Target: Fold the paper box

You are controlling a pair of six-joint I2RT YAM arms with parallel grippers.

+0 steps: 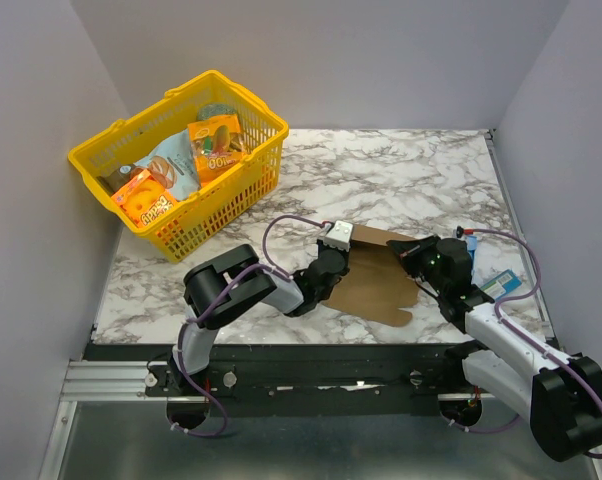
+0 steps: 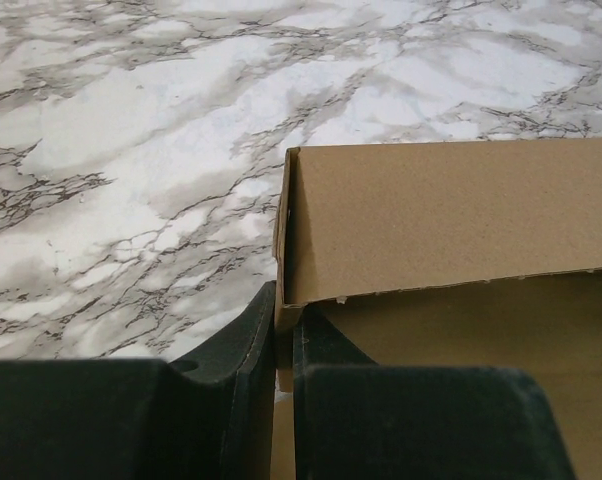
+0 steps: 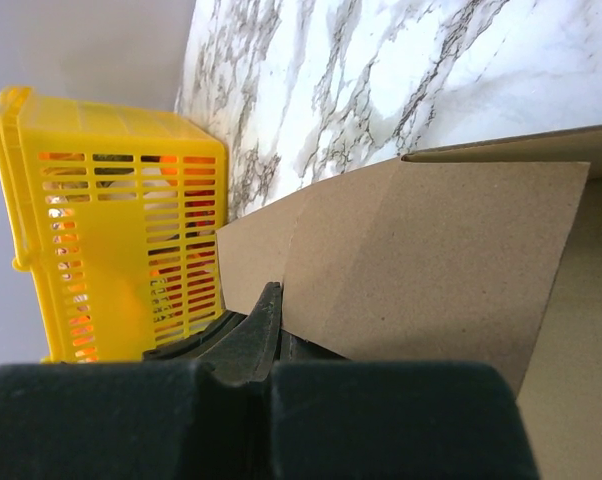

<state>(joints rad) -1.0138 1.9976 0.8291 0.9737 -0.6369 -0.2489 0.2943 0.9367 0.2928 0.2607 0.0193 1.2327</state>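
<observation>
The paper box (image 1: pixel 376 285) is a plain brown cardboard sheet lying mostly flat on the marble table between my two arms, with flaps raised at its far side. My left gripper (image 1: pixel 333 262) is at its left edge. In the left wrist view the left gripper (image 2: pixel 284 315) is shut on a thin upright cardboard edge, below a folded-up panel of the paper box (image 2: pixel 451 210). My right gripper (image 1: pixel 413 256) is at the box's right flap. In the right wrist view the right gripper (image 3: pixel 281 320) is shut, with the flap of the paper box (image 3: pixel 431 260) running down between its fingertips.
A yellow plastic basket (image 1: pixel 221 200) holding colourful snack packs stands at the back left, and it also shows in the right wrist view as the yellow basket (image 3: pixel 101 200). A small blue packet (image 1: pixel 503 285) lies near the table's right edge. Grey walls enclose the table.
</observation>
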